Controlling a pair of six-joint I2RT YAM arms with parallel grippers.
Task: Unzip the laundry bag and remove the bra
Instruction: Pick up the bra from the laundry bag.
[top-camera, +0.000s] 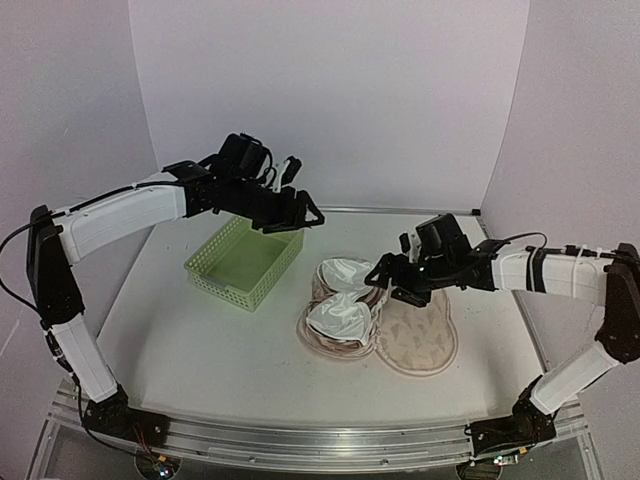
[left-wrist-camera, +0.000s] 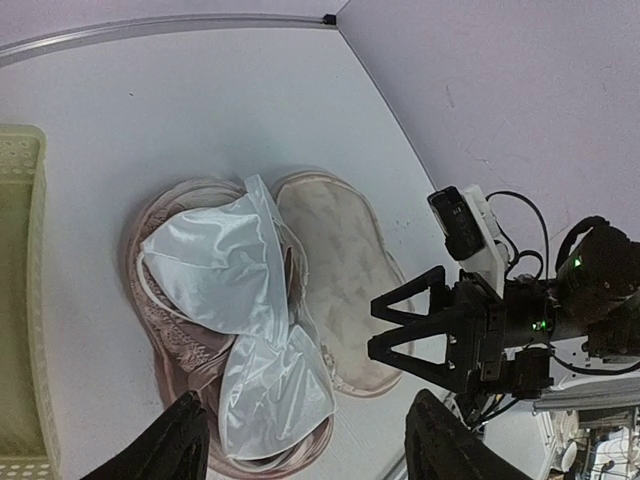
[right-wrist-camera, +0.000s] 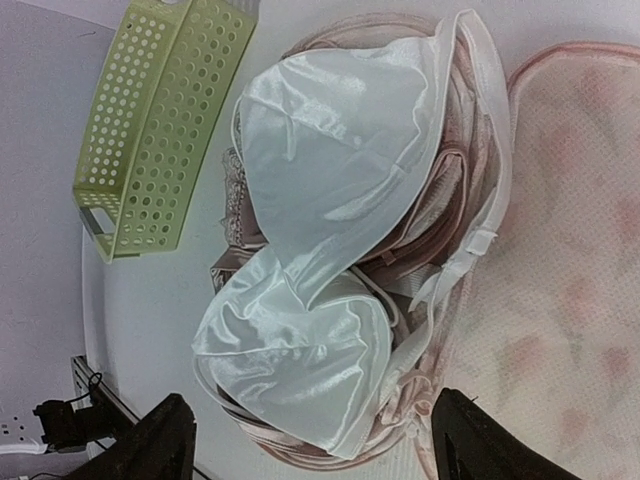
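"Fingers first: how do they stand?"

"Spread on both. The left gripper (top-camera: 300, 218) hangs open above the far right corner of the basket, holding nothing. The right gripper (top-camera: 388, 283) is open too, at the far end of the laundry bag, with nothing between its tips. It does not touch the fabric."

"And the biggest thing?"

"That's the white table (top-camera: 180, 350), which carries everything. The laundry bag (top-camera: 420, 345) lies right of its centre, unzipped and folded out flat in two peanut-shaped halves, side by side and joined along the middle. In the top view each half has its long axis running from the far side toward the arms."

"What is in it?"

"The right half shows only its printed lining. The left half holds the bra (top-camera: 340, 315). It is white satin, with its two cups lined up along that same axis, one far and one near. Pinkish lace is bunched beneath it, and a white strap (right-wrist-camera: 480, 240) trails toward the join."

"The basket?"

"The light green slotted basket (top-camera: 215, 270) stands just left of the bag, apart from it. Only its own floor shows inside."
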